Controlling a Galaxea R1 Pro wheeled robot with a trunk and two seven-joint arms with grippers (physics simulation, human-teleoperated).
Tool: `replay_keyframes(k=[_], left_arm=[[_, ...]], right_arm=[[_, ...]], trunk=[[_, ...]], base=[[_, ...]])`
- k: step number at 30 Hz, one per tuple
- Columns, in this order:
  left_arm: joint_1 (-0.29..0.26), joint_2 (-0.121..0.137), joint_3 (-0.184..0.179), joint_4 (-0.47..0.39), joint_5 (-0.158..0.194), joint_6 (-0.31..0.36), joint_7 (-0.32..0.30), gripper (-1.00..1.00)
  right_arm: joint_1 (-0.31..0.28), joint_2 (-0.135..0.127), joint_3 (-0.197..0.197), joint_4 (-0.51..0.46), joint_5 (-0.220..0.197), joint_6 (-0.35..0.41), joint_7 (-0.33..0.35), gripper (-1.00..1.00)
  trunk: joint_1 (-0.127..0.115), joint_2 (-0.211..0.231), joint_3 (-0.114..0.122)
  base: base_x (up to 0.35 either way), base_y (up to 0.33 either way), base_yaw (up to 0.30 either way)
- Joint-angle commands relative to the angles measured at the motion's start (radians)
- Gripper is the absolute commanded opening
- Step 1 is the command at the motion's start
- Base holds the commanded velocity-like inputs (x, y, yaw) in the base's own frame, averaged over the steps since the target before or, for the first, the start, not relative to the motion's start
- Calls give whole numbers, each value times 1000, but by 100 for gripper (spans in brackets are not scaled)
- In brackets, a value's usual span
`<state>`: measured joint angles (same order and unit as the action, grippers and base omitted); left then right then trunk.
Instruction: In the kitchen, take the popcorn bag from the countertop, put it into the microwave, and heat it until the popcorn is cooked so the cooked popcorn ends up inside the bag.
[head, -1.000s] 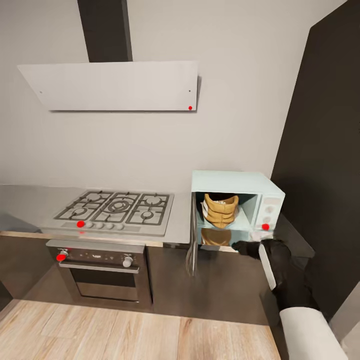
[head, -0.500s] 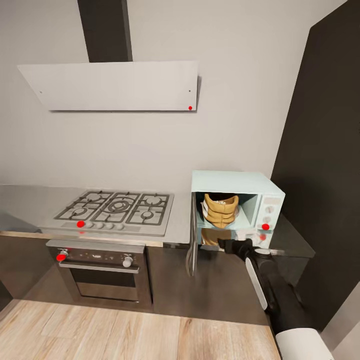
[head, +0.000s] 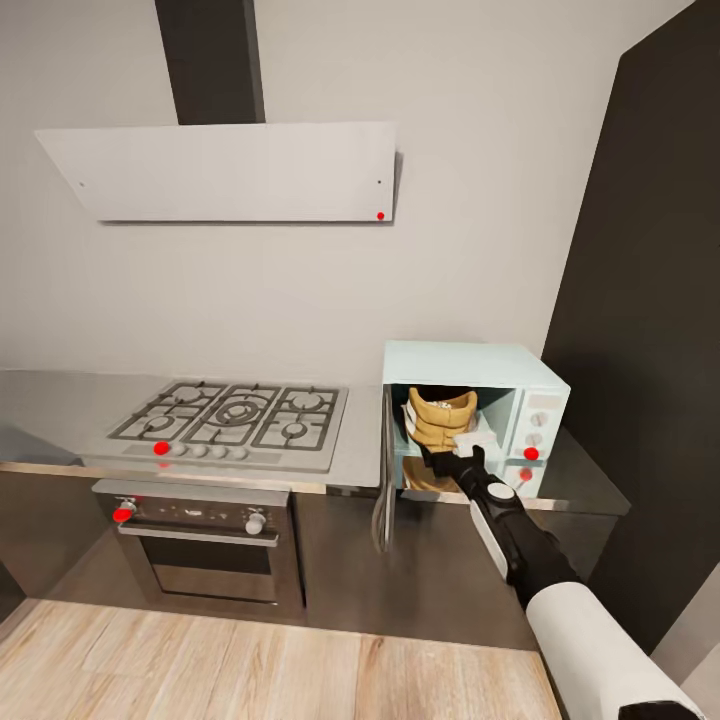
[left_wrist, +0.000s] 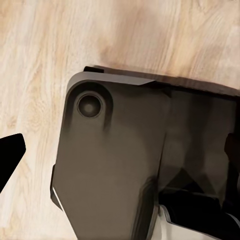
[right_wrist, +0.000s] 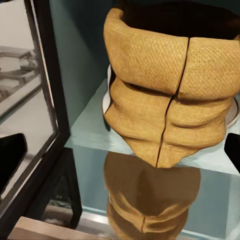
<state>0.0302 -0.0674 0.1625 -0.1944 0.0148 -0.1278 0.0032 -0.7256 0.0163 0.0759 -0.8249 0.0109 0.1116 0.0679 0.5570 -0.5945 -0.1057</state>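
Note:
The pale mint microwave (head: 500, 365) stands on the grey countertop (head: 60, 400) with its door (head: 383, 485) swung wide open to the left. The tan popcorn bag (head: 441, 420) sits upright inside the cavity on the turntable. My right gripper (head: 438, 462) hovers just in front of the opening, facing the bag and apart from it. In the right wrist view the bag (right_wrist: 170, 95) is close ahead, the gripper (right_wrist: 120, 152) open with its black fingertips (right_wrist: 10, 155) far apart. The bag's contents are hidden. My left gripper (left_wrist: 120, 155) hangs open over the floor.
A steel gas hob (head: 235, 415) and the oven (head: 205, 545) under it lie left of the microwave, with a flat white hood (head: 230, 170) above. A tall dark cabinet (head: 650, 300) flanks the microwave's right. My dark base (left_wrist: 125, 165) and wood floor (left_wrist: 45, 60) are below.
My right arm has swung left and forward, from in front of the microwave's knob panel to the open cavity, facing the bag. Bag and door have not moved.

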Motion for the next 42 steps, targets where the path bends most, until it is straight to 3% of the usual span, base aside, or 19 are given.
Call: replay_keyframes(k=[1,10,12,17,19,42], left_arm=[[0,0,3,-2,2,-1,0,100],[0,3,4,-2,4,-1,0,100],[0,2,3,-2,5,-1,0,100],[0,3,5,-2,9,-1,0,100],[0,3,6,-2,9,-1,0,100],[10,6,8,0,12,0,1,100]], right_arm=[[-10,-1,-1,20,1,-4,2,100],[-43,-4,-7,68,3,-15,-34,100],[-78,-5,-10,122,3,-42,-65,100],[-253,-6,-11,459,-2,-227,-86,100],[-274,-5,-11,497,-3,-249,-87,100],[-283,-3,-8,535,2,-266,-123,100]], trunk=[[0,-2,-2],[0,-2,-2],[0,-2,-2],[0,-2,-2],[0,-2,-2],[0,-2,-2]], base=[[0,0,0],[0,0,0],[0,0,0],[0,0,0],[0,0,0],[42,0,0]])
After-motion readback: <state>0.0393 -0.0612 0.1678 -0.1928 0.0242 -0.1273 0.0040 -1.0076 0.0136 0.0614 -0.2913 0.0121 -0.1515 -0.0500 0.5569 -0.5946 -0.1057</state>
